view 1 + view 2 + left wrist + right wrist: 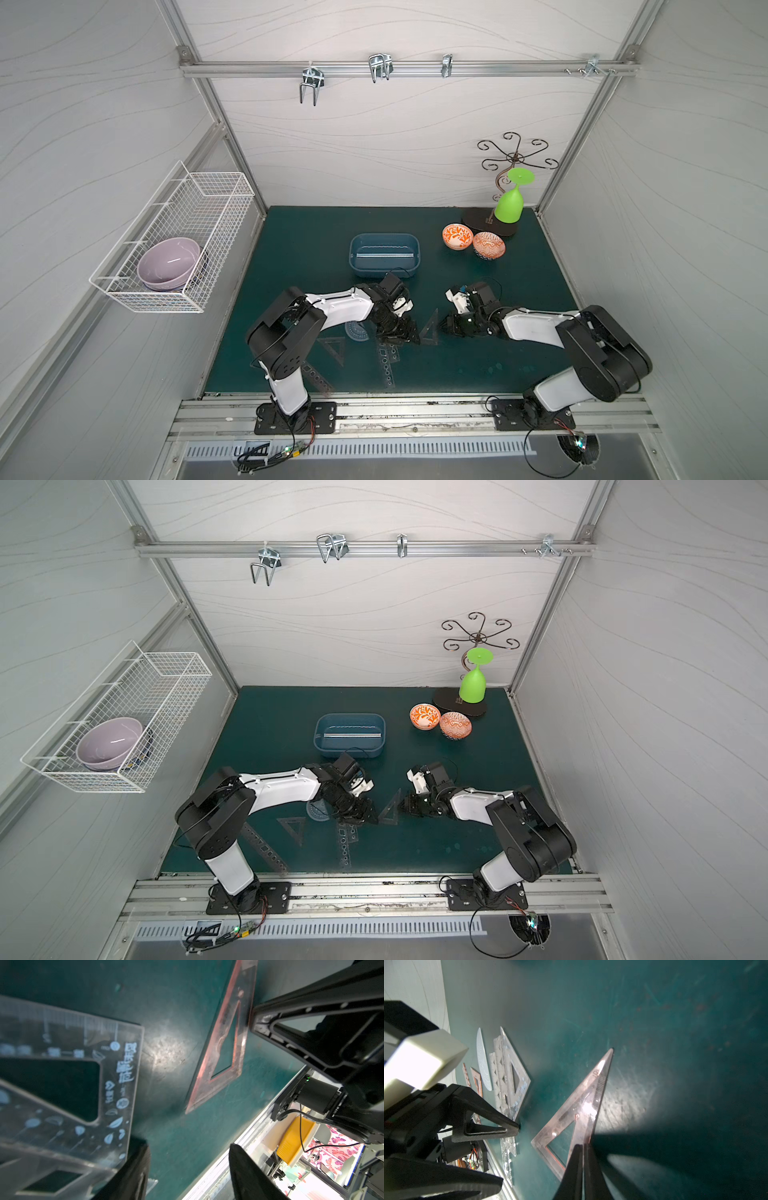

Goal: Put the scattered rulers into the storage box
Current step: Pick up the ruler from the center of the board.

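The blue-grey storage box (382, 271) (349, 751) stands mid-mat with a straight ruler (384, 251) lying in it. Several smoky rulers lie scattered in front: a protractor (357, 332), set squares (332, 347) and two stencil rulers (386, 365) (318, 378). My left gripper (401, 332) (189, 1147) hangs open over the mat, one finger (135, 1167) beside a clear set square (62, 1084); only mat shows between its jaws. My right gripper (444, 326) (583, 1146) is shut, its tips touching the long edge of a pinkish set square (571, 1109) (220, 1053).
Two orange patterned bowls (457, 237) (489, 245) sit at the back right, next to a black stand carrying an upturned green glass (509, 205). A white wire basket (208, 199) on the left wall holds a lilac bowl (168, 264).
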Robot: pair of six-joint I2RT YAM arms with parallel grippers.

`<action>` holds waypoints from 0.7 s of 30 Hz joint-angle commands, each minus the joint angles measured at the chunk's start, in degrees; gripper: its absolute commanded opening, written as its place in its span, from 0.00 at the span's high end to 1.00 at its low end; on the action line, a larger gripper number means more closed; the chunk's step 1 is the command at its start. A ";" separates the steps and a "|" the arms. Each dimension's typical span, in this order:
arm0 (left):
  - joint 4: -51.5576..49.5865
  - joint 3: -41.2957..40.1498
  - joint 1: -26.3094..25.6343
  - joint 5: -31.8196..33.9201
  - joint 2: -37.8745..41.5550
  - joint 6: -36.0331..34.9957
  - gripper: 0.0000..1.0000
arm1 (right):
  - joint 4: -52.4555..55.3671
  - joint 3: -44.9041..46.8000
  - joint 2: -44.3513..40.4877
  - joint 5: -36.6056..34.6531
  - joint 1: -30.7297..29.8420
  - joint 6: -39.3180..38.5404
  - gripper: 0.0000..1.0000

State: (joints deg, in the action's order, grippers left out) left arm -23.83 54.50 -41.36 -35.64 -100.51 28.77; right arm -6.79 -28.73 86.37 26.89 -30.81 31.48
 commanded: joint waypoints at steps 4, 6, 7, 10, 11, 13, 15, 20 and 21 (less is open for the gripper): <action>1.33 1.40 -0.43 -0.60 -2.32 0.14 0.36 | 0.52 1.22 0.00 -0.41 0.36 -0.56 0.90; 1.10 1.55 -0.47 -0.36 -2.32 0.22 0.36 | 0.67 1.37 -0.72 -0.17 0.39 -0.35 0.90; 0.92 1.69 -0.47 -0.16 -2.17 0.31 0.37 | 0.74 1.40 -1.16 0.08 0.37 -0.13 0.90; 1.11 1.15 -0.47 0.32 -1.08 0.58 0.37 | 1.39 1.72 -4.84 0.54 0.65 0.34 0.90; 1.20 0.73 -0.44 0.76 -0.72 0.43 0.37 | 1.92 1.70 -6.69 0.30 0.74 0.12 0.89; 1.34 0.36 -0.39 1.35 -0.31 0.41 0.37 | 3.24 1.08 -8.76 -0.19 0.80 -0.32 0.88; 2.32 -0.33 -0.47 1.26 0.17 0.98 0.38 | 1.75 1.05 -8.73 0.73 0.81 0.53 0.88; 2.72 -0.79 -0.47 1.84 0.39 1.36 0.40 | -0.94 -0.39 -3.78 2.06 0.75 1.02 0.90; 2.86 -0.93 -0.47 2.00 0.48 1.50 0.40 | -1.66 -0.68 -2.74 2.43 0.78 1.22 0.90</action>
State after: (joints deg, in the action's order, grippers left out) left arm -22.57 54.26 -41.43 -35.83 -100.75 29.91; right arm -6.87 -28.25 81.21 27.83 -30.33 31.97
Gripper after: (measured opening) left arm 0.605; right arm 0.103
